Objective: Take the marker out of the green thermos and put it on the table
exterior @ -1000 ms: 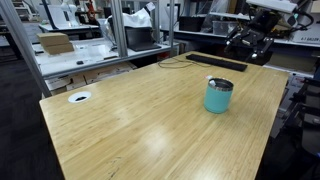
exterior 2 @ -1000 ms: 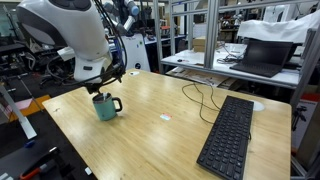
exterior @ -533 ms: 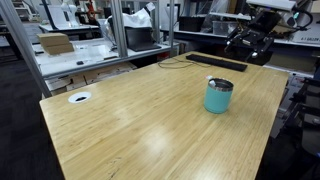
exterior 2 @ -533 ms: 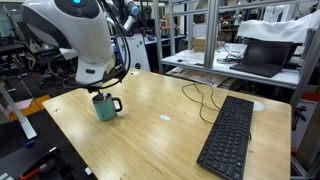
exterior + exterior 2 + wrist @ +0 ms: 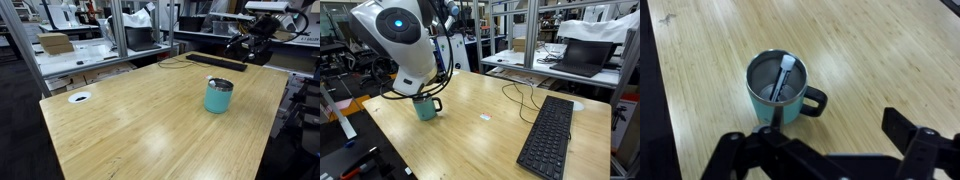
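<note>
The green thermos (image 5: 777, 90) is a teal tumbler with a silver rim and a black handle on its right side. It stands upright on the wood table (image 5: 870, 50). A marker (image 5: 780, 80) with a white end leans inside it. My gripper (image 5: 825, 140) is open and empty, hovering above the table. The thermos lies ahead and left of the gap between the fingers (image 5: 910, 130). In an exterior view the gripper (image 5: 250, 45) hangs high above and behind the thermos (image 5: 218, 96). In an exterior view the arm partly hides the thermos (image 5: 424, 108).
A black keyboard (image 5: 548, 135) and a cable (image 5: 520, 98) lie on the table's far part. A white grommet (image 5: 79, 97) is near one edge. Grey metal workbenches with a laptop (image 5: 582, 55) stand around the table.
The arm has shifted and turned a little above the thermos. The gripper stays open and the thermos and marker have not moved.
</note>
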